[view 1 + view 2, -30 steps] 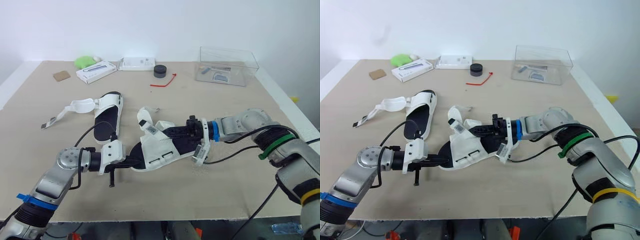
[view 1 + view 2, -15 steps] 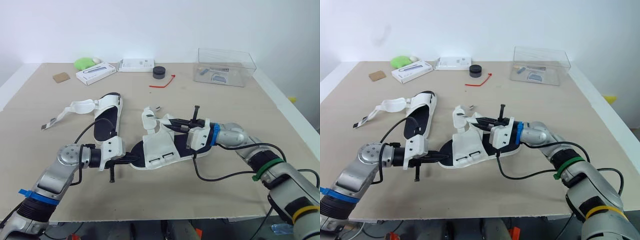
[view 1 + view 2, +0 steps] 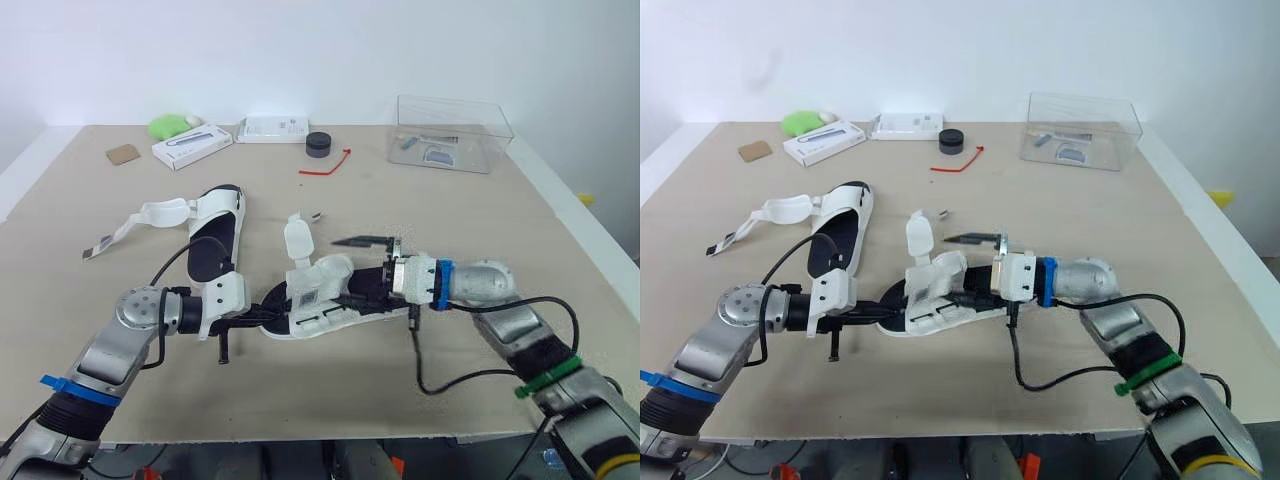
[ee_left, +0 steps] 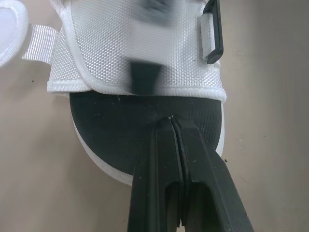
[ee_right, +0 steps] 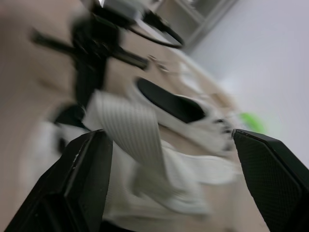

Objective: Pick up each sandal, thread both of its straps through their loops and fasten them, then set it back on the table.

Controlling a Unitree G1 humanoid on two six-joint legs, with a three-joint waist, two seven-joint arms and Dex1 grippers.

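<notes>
I'm watching my left gripper [image 3: 262, 318], clenched, pressing its tips on the toe of the sandal [image 3: 320, 290] lying midway toward the worktop's [image 3: 300, 400] front edge; my right gripper [image 3: 342, 270] is gaping wide at its heel.

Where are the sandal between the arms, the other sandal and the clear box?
sandal between the arms [image 3: 325, 300], left eye view, white flap
other sandal [image 3: 213, 245], left eye view, black insole
clear box [image 3: 482, 152], left eye view, front wall
</notes>
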